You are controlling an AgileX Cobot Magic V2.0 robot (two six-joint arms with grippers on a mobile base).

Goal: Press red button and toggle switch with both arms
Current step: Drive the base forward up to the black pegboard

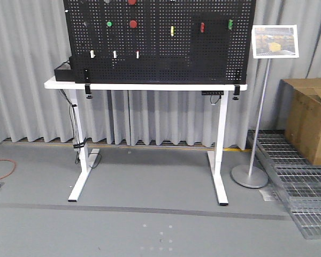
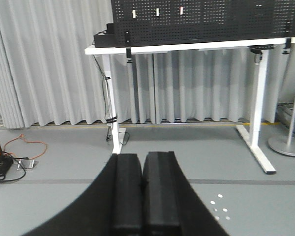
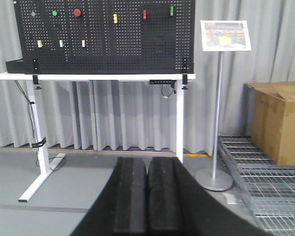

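Grey curtains (image 1: 21,64) are hung across the whole back wall, above a grey floor (image 1: 150,225). A large black pegboard (image 1: 166,48) is stood upright on a white desk (image 1: 150,86). To the right of the pegboard a cardboard box (image 1: 310,118) is seen by a metal floor grating (image 1: 305,193), and a sign stand (image 1: 258,118) is placed between the box and the pegboard. Both grippers are seen low, well apart from the pegboard and facing it. The left gripper (image 2: 142,160) is closed, with its pads pressed together and nothing between them, and the right gripper (image 3: 147,164) is closed in the same way. On the pegboard's upper left part a red button (image 3: 77,12) is mounted, with a green button (image 3: 54,13) just beside it on its left. Further left in the same row, near the pegboard's left edge, the toggle switch (image 3: 33,14) is fixed. Its lever is too small to be made out.
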